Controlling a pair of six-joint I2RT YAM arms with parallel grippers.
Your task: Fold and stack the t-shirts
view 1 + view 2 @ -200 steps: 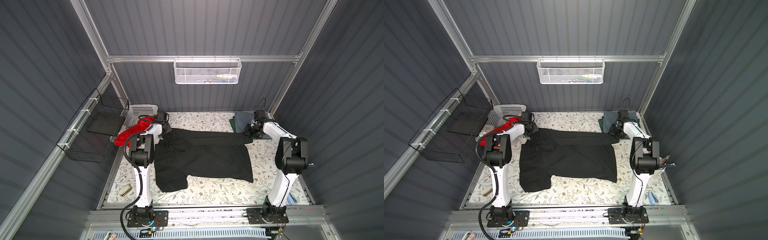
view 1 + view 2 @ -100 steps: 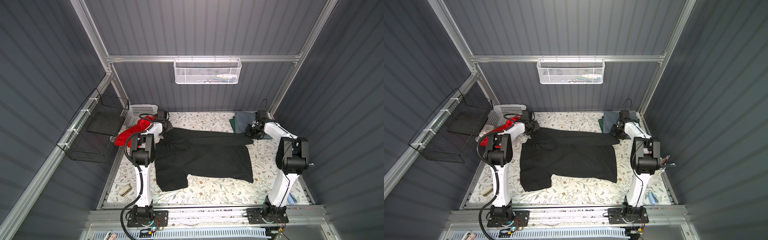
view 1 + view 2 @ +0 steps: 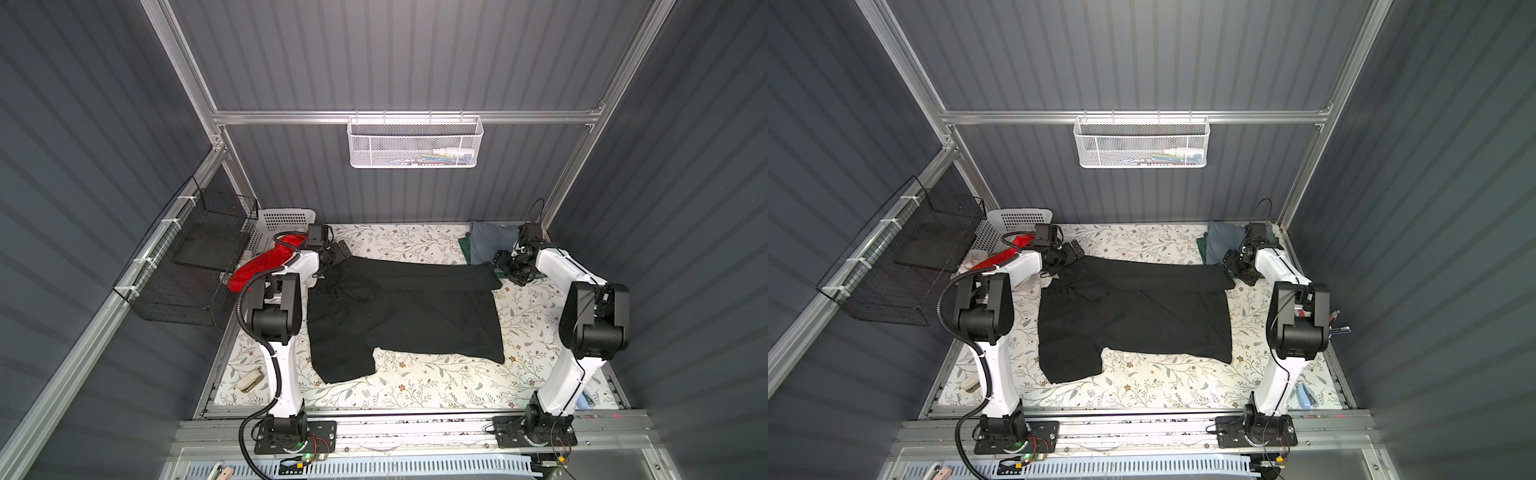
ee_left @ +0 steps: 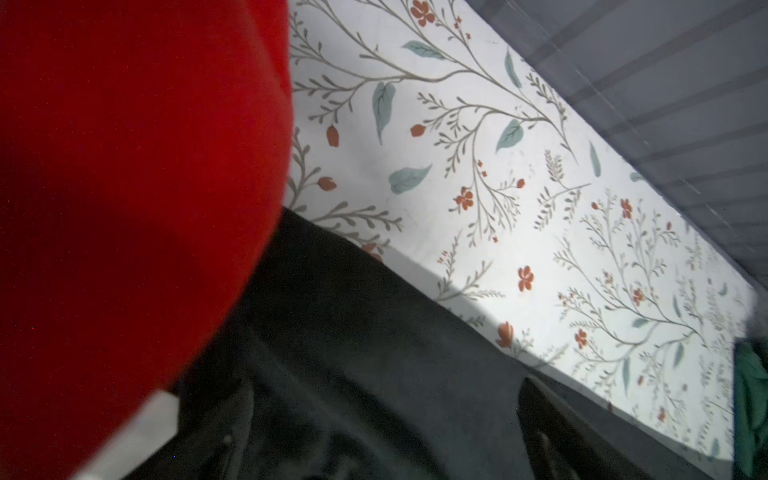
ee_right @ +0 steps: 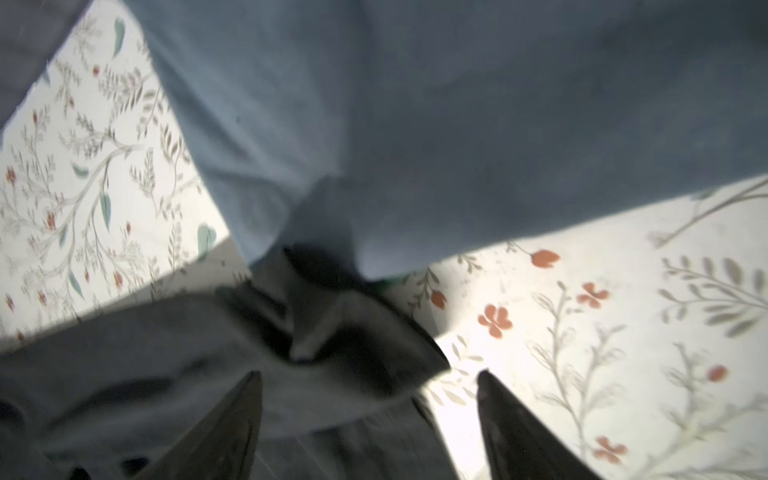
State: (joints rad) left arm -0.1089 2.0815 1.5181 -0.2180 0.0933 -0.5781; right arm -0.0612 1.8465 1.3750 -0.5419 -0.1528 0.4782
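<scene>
nearest the front edge of the white table cover with the leafy floral print (image 3: 415, 386) there's a small beige stapler-looking thing (image 3: 250, 380) on the left side. next up, the large black cloth t-shirt (image 3: 399, 307) lies spread across the middle of the table, with the neck end toward the left arm, the hem toward the right arm, and one short sleeve sticking out toward the front. it's rumpled around the collar, and the far edge looks folded over on itself.

both claws sit at the far edge of that shirt. the left gripper (image 3: 340, 252) is at the far left corner, jaws wide apart with nothing in them. its wrist view shows black cloth lying under the fingers. the right gripper (image 3: 503, 267) is by the far right corner, jaws also spread and holding nothing. its wrist view shows the crumpled corner of the black shirt just ahead of the fingertips, not pinched.

further back, the bright red cloth t-shirt (image 3: 266, 262) spills out of the white perforated plastic basket (image 3: 282, 218) in the far left corner. the folded slate blue-grey t-shirt (image 3: 488, 245) lies on the dark green t-shirt (image 3: 465, 252) in the far right corner. a white wire mesh basket (image 3: 415, 145) hangs on the back wall.
</scene>
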